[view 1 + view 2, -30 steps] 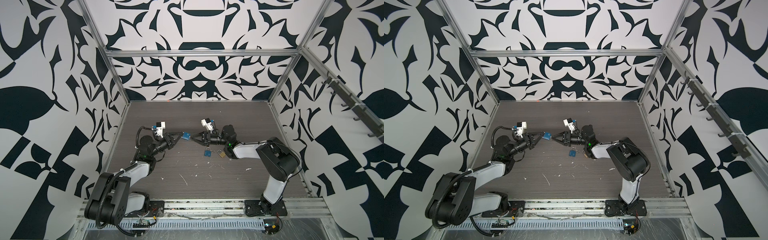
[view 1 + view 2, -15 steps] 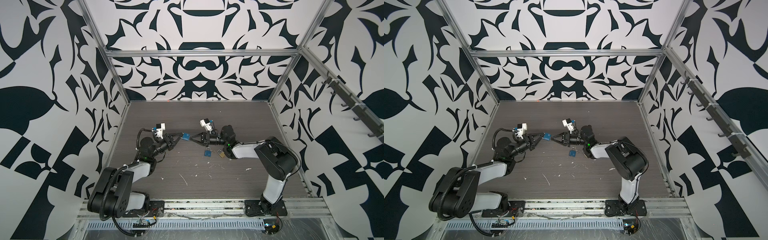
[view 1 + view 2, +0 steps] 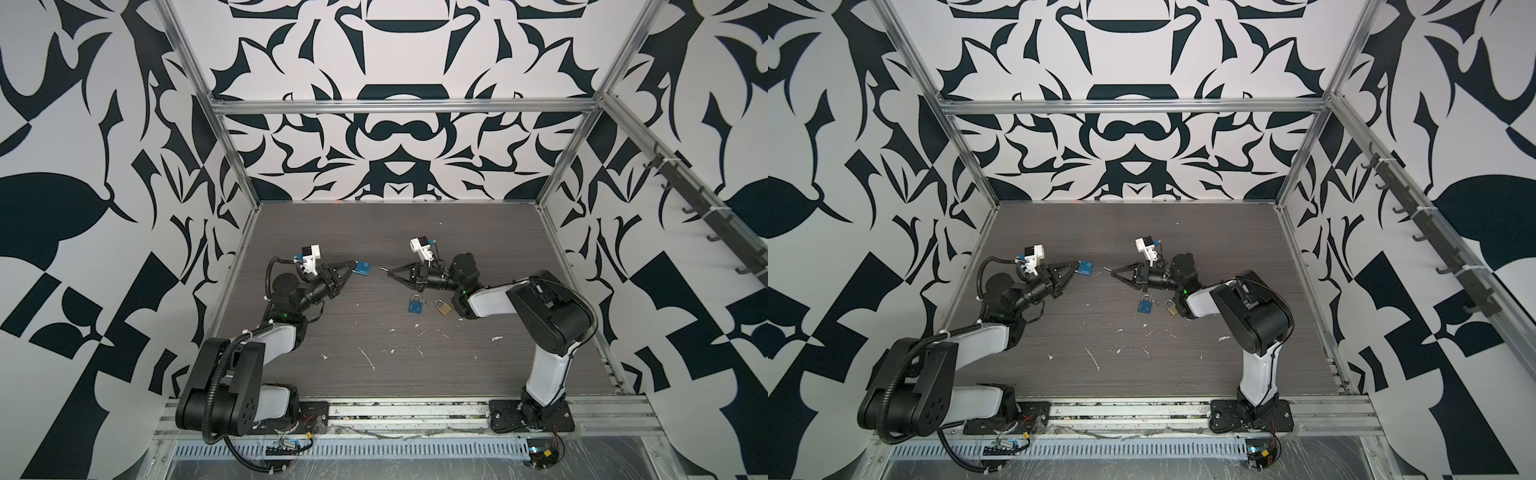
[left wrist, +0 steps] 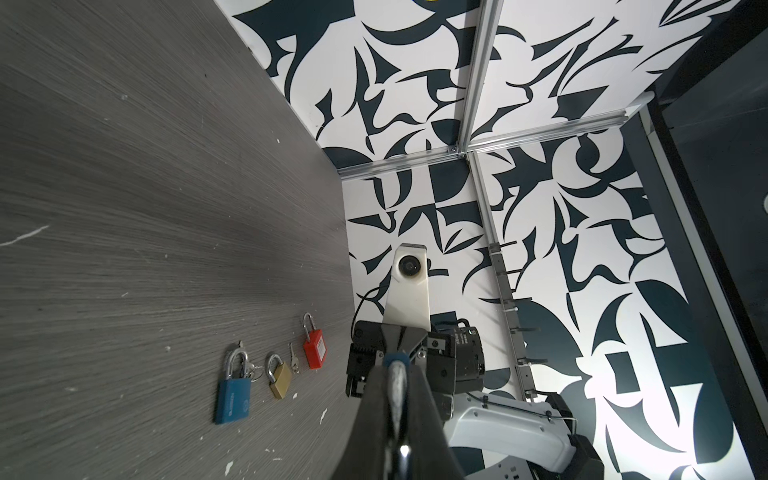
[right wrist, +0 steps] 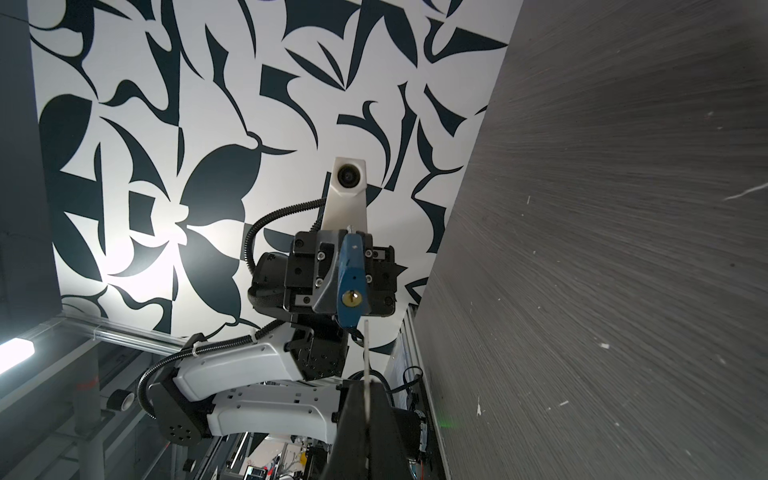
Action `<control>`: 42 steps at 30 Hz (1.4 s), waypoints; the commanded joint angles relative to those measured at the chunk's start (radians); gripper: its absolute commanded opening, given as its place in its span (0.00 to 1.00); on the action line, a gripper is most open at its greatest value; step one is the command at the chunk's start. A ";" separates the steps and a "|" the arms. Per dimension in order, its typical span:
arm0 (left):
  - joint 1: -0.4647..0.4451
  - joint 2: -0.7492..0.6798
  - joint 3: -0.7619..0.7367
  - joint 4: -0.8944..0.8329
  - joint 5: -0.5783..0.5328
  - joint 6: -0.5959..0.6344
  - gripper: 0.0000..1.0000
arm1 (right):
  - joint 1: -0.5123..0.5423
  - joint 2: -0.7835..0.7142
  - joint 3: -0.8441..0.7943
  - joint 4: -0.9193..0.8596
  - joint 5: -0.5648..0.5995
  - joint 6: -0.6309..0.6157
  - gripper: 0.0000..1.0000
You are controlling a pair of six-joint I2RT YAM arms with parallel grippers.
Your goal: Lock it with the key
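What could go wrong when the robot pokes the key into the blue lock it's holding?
1. The key looks a bit off from the keyhole, so it may jab the lock beside the hole and slip in the right gripper.
2. The left gripper pinches the lock at one end only, so a push might twist it loose.

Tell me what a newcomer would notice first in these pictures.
The bold black-and-white patterned walls hit first. Over the grey table the arms face each other: the left gripper is shut on a blue padlock and the right gripper on a key aimed at it, a gap apart. A second blue lock and a brass lock lie on it near the right arm.
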 commanded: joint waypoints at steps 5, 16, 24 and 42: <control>-0.014 -0.195 0.167 -0.583 -0.033 0.331 0.00 | -0.065 -0.038 -0.057 0.075 -0.024 0.016 0.00; -0.061 -0.336 0.374 -1.265 -0.142 0.821 0.00 | -0.096 -0.069 -0.089 -0.115 -0.019 -0.111 0.00; -0.079 -0.244 0.379 -1.227 0.002 0.952 0.00 | -0.084 -0.312 -0.054 -0.893 0.171 -0.573 0.00; -0.196 0.127 0.470 -1.313 0.207 1.118 0.00 | -0.014 -0.443 -0.055 -1.022 0.354 -0.634 0.00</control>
